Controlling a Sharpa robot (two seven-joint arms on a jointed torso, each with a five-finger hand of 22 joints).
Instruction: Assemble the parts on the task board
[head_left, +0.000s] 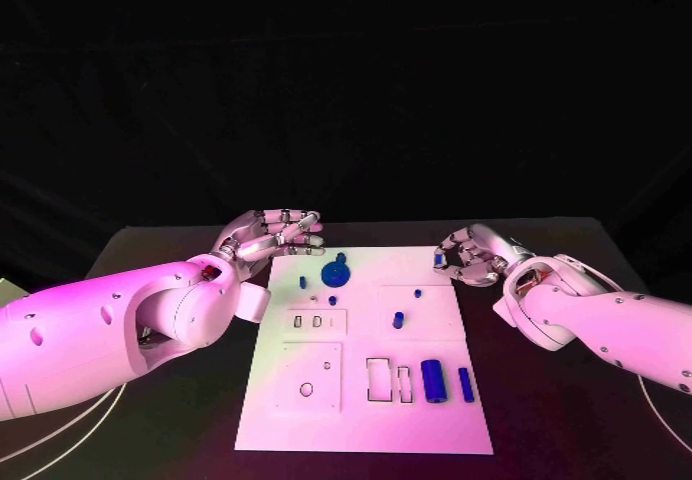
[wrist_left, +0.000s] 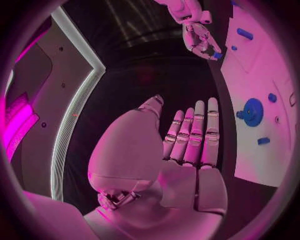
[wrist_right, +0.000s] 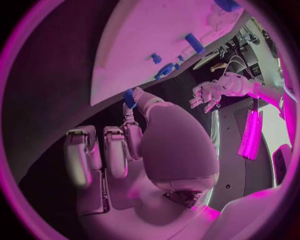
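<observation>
The white task board (head_left: 361, 400) lies in the middle of the black table. On it are a round blue disc (head_left: 335, 270), several small blue pegs such as one (head_left: 398, 320) near the middle, a thick blue cylinder (head_left: 433, 381) and a thin blue bar (head_left: 466, 384). My right hand (head_left: 469, 255) hovers at the board's far right edge and pinches a small blue part (wrist_right: 129, 97) between thumb and finger. My left hand (head_left: 271, 235) is over the board's far left corner; its fingers (wrist_left: 190, 135) lie straight and apart, holding nothing.
Rectangular slots (head_left: 378, 380) and a raised plate with a hole (head_left: 310, 378) are on the board's near half. White cables (head_left: 58, 430) run along the table at the near left. Bare black table (head_left: 562, 420) flanks the board.
</observation>
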